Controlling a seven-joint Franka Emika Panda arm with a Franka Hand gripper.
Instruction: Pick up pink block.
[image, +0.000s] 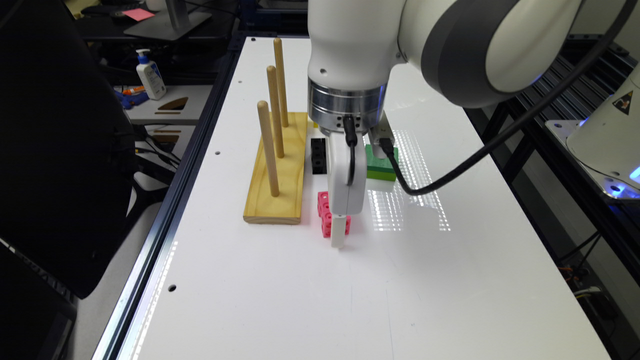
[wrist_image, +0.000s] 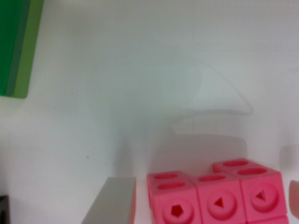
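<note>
The arm reaches straight down, its gripper (image: 340, 235) spread wide around the pink block (image: 326, 214), not squeezing. The block lies flat beside the wooden peg board (image: 277, 180), pointing along it.

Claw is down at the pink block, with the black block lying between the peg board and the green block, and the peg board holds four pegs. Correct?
Not quite. The peg board holds three pegs, as the exterior view shows. The rest stands: the claw is down at the pink block, and the black block lies between board and green block.
</note>
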